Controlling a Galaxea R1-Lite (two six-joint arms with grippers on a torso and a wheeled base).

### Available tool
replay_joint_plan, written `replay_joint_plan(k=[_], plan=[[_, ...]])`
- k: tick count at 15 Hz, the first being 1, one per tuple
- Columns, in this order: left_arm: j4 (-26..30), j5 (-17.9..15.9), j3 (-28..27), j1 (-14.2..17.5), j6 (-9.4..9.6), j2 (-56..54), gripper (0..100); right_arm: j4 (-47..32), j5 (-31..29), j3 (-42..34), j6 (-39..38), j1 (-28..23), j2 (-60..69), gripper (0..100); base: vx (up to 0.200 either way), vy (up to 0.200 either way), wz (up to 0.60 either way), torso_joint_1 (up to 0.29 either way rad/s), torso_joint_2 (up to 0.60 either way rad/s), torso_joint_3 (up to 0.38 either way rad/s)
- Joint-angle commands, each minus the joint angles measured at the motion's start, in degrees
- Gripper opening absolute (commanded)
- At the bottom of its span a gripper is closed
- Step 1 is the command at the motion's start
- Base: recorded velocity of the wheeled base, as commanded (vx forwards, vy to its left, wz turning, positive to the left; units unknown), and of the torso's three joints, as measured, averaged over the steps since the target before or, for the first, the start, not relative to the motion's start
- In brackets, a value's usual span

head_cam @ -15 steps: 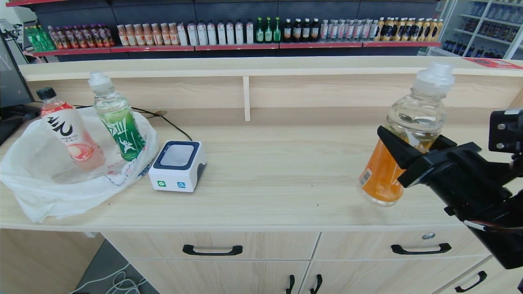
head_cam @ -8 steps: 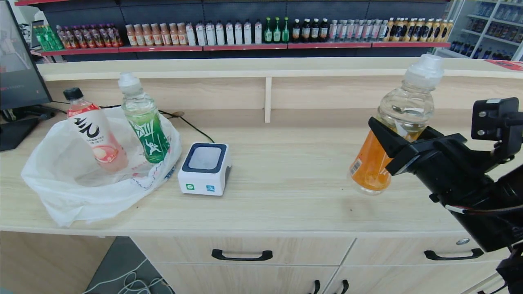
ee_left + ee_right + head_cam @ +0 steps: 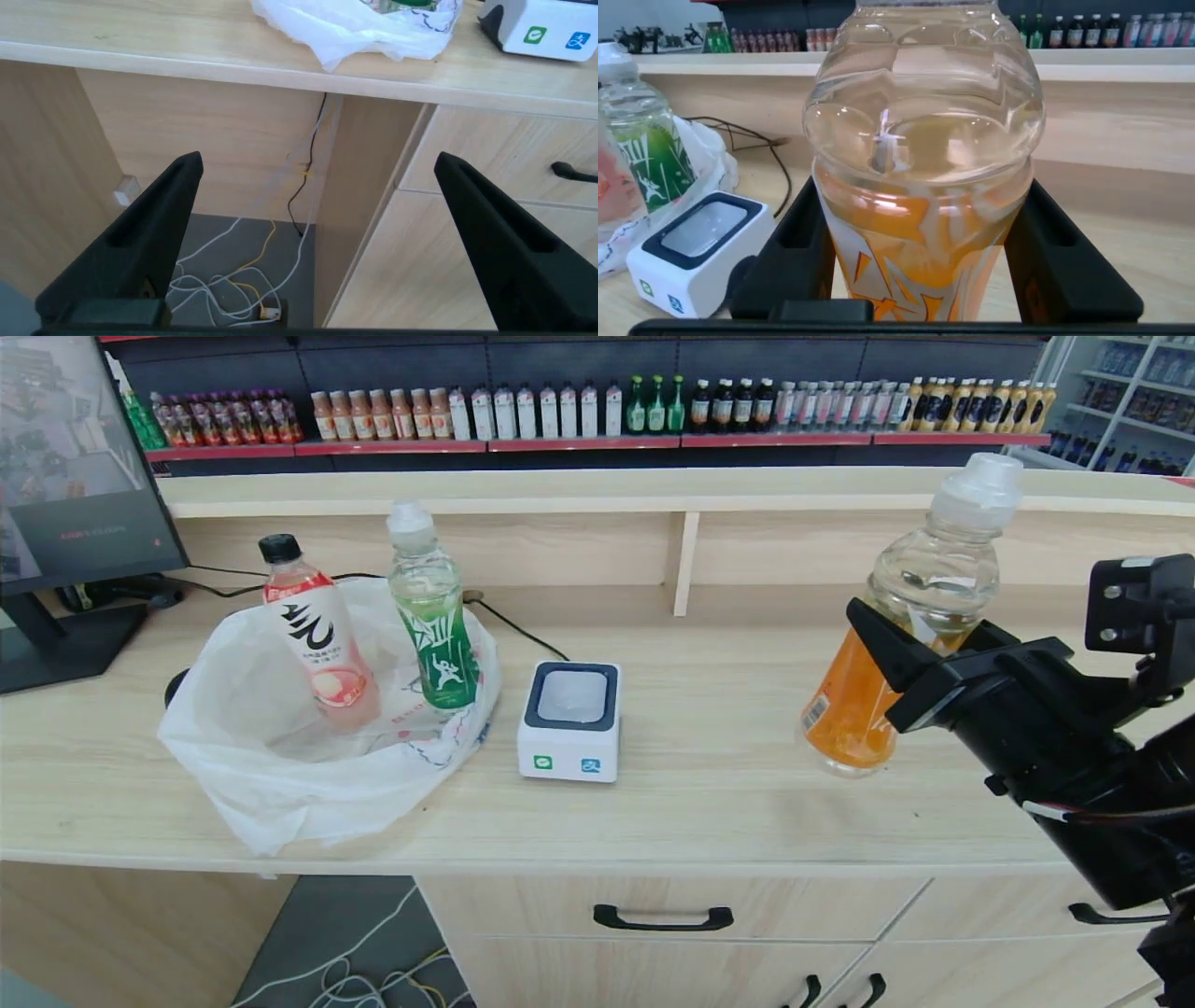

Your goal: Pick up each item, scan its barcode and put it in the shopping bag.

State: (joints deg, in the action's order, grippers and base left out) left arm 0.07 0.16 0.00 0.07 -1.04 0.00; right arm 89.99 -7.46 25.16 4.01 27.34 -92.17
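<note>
An orange-drink bottle (image 3: 864, 686) with a white cap leans slightly at the right of the wooden counter (image 3: 709, 803), its base low over the top. My right gripper (image 3: 924, 630) is shut on its middle; the right wrist view has the bottle (image 3: 924, 187) between the black fingers (image 3: 789, 247). The white barcode scanner (image 3: 569, 721) sits mid-counter, left of the bottle. A white shopping bag (image 3: 299, 775) lies further left, with a pink bottle (image 3: 317, 635) and a green bottle (image 3: 431, 616) standing in it. My left gripper (image 3: 318, 233) hangs open just above counter height, in front of the cabinet side.
A monitor (image 3: 75, 476) stands at the counter's far left, with cables running behind the bag. A raised ledge (image 3: 653, 490) with a divider closes the back. Drawers with black handles (image 3: 663, 919) lie under the counter. Cables (image 3: 243, 280) lie on the floor.
The head camera has shifted left, so the whole scene sits further right. The right gripper has carried the orange bottle closer to the scanner.
</note>
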Motion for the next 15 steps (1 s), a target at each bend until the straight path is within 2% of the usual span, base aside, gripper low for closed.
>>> replay_joint_plan(k=[1,3,12,15], plan=[[0.0,0.0,0.0,0.0,-0.02,0.0,100,0.0,-0.1,-0.5,0.0,-0.1,1.3,0,0.000,0.200,0.00,0.007,0.00,0.002],[0.0,0.0,0.0,0.0,-0.02,0.0,100,0.0,-0.2,1.8,0.3,-0.2,1.7,0,0.000,0.200,0.00,-0.002,0.00,0.002],[0.0,0.0,0.0,0.0,-0.02,0.0,100,0.0,-1.2,0.6,1.2,-2.8,4.3,0,0.000,0.200,0.00,0.004,0.00,0.003],[0.0,0.0,-0.1,0.0,0.33,0.0,100,0.0,-2.9,0.4,4.0,-4.2,4.9,0,0.000,0.000,0.00,0.000,0.00,0.000]])
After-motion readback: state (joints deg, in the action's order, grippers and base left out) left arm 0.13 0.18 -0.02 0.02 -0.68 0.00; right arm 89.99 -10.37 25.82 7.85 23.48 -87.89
